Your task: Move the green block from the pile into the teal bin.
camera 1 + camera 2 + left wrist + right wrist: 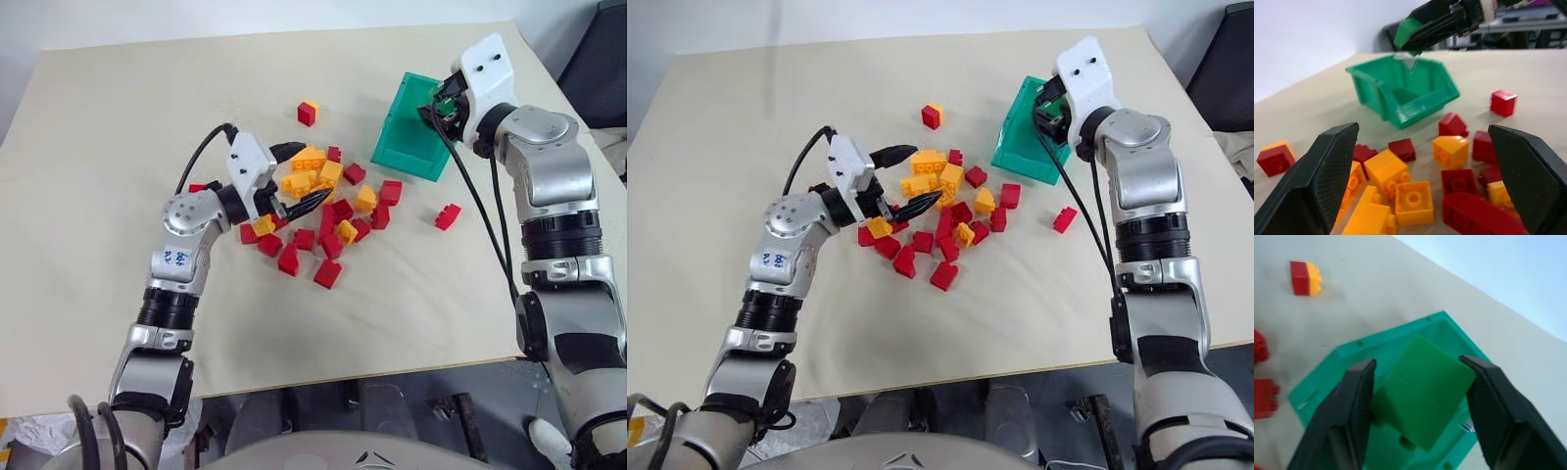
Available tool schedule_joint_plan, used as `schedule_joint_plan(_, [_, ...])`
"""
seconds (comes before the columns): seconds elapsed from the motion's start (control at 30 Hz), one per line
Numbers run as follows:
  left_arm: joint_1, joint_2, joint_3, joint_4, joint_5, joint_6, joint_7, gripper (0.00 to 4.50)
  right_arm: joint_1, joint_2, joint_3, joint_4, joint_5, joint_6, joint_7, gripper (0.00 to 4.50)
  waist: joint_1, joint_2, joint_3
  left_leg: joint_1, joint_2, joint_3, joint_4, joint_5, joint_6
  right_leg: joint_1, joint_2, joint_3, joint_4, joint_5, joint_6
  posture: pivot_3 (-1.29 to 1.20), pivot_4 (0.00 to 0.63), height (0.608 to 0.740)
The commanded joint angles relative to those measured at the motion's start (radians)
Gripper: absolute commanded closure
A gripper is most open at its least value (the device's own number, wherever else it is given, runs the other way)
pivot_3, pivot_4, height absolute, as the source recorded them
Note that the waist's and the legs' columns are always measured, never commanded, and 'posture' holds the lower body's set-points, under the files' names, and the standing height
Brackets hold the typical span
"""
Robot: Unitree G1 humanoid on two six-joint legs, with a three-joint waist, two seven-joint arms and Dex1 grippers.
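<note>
The left gripper (294,178) is hanging nearest the head camera, over the near-left edge of the pile (328,215), its two black textured fingers spread wide and holding nothing. Farther off to the right, the right gripper (1418,404) is hovering above the teal bin (407,132), its two fingers pressing on either side of the green block (1422,391), which is sitting tilted between them directly over the bin's open cavity.

One green block, one bin and two grippers are showing. The pile is lying as roughly two dozen bricks, red ones outnumbering the yellow-orange. A red brick joined to a yellow-orange one (308,113) is sitting apart beyond the pile, and a lone red brick (448,216) is lying to the right, nearer than the bin.

Everything is resting on a pale beige tabletop (118,147) with a matte, faintly mottled face; a light wall is rising behind it, and a dark object is standing at the far right corner.

The bricks are glossy moulded plastic with round studs on top, some blocky and some sloped. The bin is opaque plastic, rectangular, with a cut-away sloping front and a small white tag.
</note>
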Motion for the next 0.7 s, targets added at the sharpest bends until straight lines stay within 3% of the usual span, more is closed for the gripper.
schedule_joint_plan(0.03, [-0.046,-0.022,0.001,0.021,0.004,0.012,0.026,0.00,-0.067,0.012,-0.012,0.131,-0.009,-0.123,-0.008,1.16,0.002,0.000,0.000,0.000,0.000,0.000,0.000,0.000,0.000,0.000,0.000,0.000,0.000,0.000,0.000,0.00,0.150,0.740])
schedule_joint_plan(0.17, [-0.053,-0.031,0.013,0.024,-0.008,0.088,0.049,0.00,-0.083,0.009,-0.005,0.214,-0.019,-0.206,0.010,0.02,0.009,0.000,0.000,0.000,0.000,-0.001,0.000,0.000,0.001,0.000,-0.001,0.000,0.000,0.000,0.000,0.00,0.150,0.740])
schedule_joint_plan(0.4, [-0.004,0.012,0.055,-0.045,-0.061,0.099,-0.012,0.00,-0.006,-0.030,-0.039,0.034,0.036,-0.171,0.110,0.02,0.011,0.001,0.001,-0.002,0.000,-0.003,0.000,0.000,0.001,0.000,-0.001,-0.001,-0.001,0.000,0.000,0.00,0.150,0.740])
schedule_joint_plan(0.53, [0.055,0.071,0.110,-0.110,-0.126,0.160,-0.050,0.00,0.208,-0.113,-0.068,-0.287,0.162,-0.108,0.309,0.02,0.017,0.001,0.001,-0.003,0.000,-0.005,0.000,0.000,0.001,0.000,-0.001,-0.002,-0.002,0.000,0.000,0.00,0.150,0.740])
schedule_joint_plan(0.7, [0.196,0.200,0.196,-0.181,-0.206,0.167,-0.169,0.00,0.620,-0.257,-0.169,-0.615,0.376,-0.134,0.606,0.02,0.036,0.002,0.001,-0.004,-0.001,-0.005,0.001,0.000,0.000,0.000,-0.001,-0.002,-0.004,0.001,0.002,0.00,0.150,0.740])
